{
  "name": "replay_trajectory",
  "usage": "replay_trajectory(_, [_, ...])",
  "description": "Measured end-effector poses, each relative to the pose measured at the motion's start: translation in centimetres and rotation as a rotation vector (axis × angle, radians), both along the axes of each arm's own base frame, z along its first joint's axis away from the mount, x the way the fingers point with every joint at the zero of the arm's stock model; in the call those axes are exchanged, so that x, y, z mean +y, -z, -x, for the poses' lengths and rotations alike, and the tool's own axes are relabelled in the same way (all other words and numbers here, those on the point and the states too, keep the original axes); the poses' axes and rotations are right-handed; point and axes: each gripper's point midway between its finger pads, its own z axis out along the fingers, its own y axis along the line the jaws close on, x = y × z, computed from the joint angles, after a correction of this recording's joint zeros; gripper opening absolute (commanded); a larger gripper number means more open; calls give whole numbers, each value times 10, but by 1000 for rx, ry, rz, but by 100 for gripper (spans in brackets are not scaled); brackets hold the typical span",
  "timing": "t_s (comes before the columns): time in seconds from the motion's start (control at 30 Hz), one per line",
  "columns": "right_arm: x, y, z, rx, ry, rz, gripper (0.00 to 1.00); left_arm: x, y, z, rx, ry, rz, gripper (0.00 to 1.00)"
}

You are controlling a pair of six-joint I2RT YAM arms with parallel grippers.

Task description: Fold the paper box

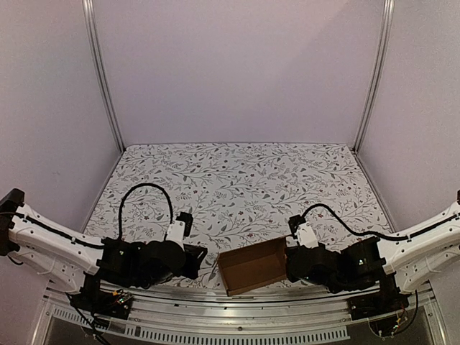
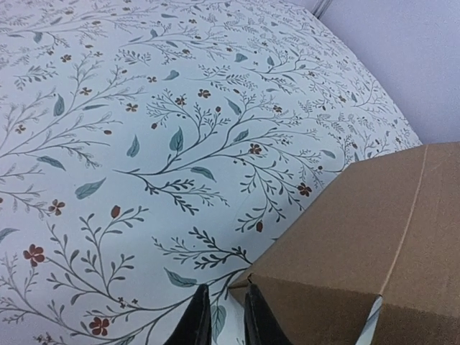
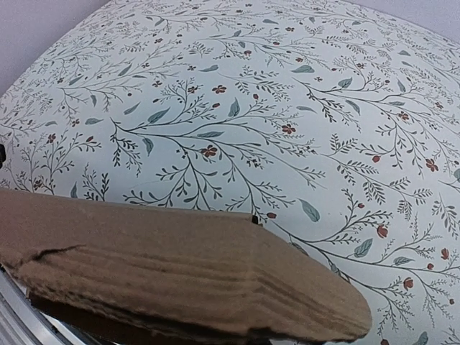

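One paper box (image 1: 253,267) is held at the near edge of the table (image 1: 237,172), pinched by the right gripper (image 1: 291,260). The left gripper (image 2: 225,302) is set just beside it, fingers narrowly apart, empty.

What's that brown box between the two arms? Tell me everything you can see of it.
The paper box is plain brown cardboard, unmarked, a small oblong tray open on top. It is held askew above the floral table at the near edge. The right gripper appears to pinch its right wall; the left gripper hangs just off its left corner.
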Motion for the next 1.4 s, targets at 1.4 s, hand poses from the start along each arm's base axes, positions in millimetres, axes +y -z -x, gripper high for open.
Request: replay_trajectory(1.4, [8,-3,2,-3,20,7,0,-52,24,41,185,259,65,0])
